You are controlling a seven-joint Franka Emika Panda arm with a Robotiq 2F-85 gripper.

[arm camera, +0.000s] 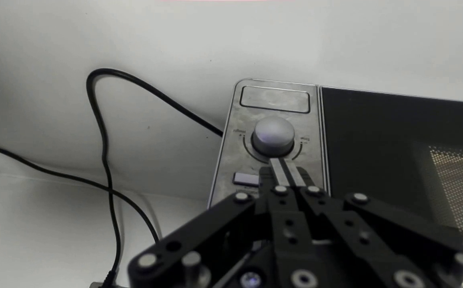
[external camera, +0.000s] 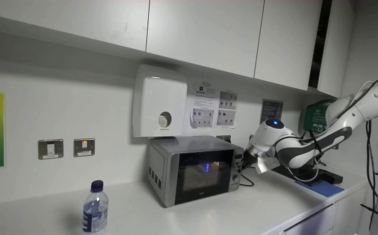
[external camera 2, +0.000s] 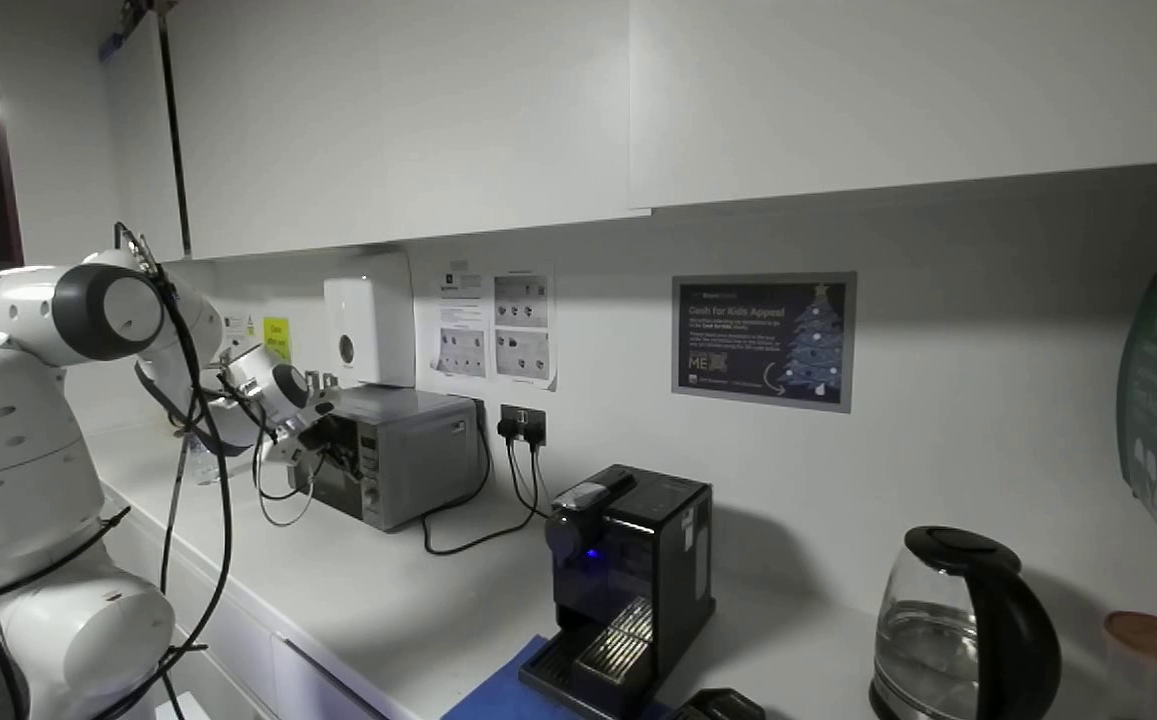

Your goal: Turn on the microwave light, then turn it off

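My white, rounded robot arm (external camera: 368,106); dark-grey joint bands (external camera 2: 80,312); black cables (external camera 2: 227,530); small blue light (external camera: 275,122); my black linkage gripper (arm camera: 283,162), pale round pins (arm camera: 147,261), light-grey fingertips (arm camera: 278,172).

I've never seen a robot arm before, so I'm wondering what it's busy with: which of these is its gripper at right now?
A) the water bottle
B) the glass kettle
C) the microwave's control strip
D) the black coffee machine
C: the wrist view shows the gripper over the control strip of the microwave, close by its round knob, though whether it touches is hard to tell.
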